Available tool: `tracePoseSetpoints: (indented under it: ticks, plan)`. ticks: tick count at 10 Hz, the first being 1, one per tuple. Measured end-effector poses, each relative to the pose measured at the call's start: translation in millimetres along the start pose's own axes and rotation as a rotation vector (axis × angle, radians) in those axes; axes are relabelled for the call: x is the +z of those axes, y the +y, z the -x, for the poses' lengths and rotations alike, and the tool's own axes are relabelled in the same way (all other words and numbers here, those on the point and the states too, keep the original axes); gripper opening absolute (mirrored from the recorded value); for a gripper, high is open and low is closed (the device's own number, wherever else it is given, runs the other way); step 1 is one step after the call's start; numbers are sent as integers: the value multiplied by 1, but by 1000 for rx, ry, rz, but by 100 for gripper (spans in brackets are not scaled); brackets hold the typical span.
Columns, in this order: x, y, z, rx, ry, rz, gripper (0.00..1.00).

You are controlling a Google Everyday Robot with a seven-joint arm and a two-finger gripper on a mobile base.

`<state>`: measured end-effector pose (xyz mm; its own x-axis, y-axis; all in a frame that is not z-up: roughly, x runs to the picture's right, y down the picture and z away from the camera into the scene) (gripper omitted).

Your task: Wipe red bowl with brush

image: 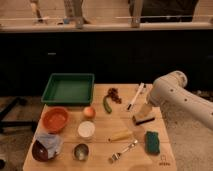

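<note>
While gripper (150,105) hangs wide open & empty just right of brush (136,96), next is grasping it, before wiping red bowl (55,119) at far left.

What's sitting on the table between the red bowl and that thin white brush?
In the camera view, a small orange fruit and a green pepper lie between the red bowl and the brush. The claw hangs beside the brush.

Site: looks like a robot test lab. Evidence: lone wooden desk (100,150) laid out with mixed kitchen props (86,129), long dark counter (100,55) behind it, swivel-chair base (12,112) at left edge, people's legs (75,10) along top. My claw (148,106) sits right of centre, above the desk.
</note>
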<state>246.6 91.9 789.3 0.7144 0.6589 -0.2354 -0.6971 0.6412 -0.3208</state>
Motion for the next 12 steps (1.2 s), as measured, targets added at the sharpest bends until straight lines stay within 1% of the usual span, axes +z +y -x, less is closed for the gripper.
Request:
tracePoseSetpoints:
  ticks: [1, 2, 3, 4, 5, 7, 10, 11, 12]
  plan:
    - [11, 0, -1, 120, 6, -15, 100]
    - [19, 1, -1, 217, 10, -27, 100]
    - [30, 3, 1, 335, 16, -41, 100]
    - [37, 4, 7, 421, 21, -55, 100]
    - [39, 4, 13, 444, 23, -61, 100]
    - [45, 1, 31, 448, 36, -72, 100]
    - [64, 1, 69, 435, 49, -59, 100]
    - [71, 0, 72, 454, 61, -55, 100]
    - [76, -1, 74, 475, 65, -53, 100]
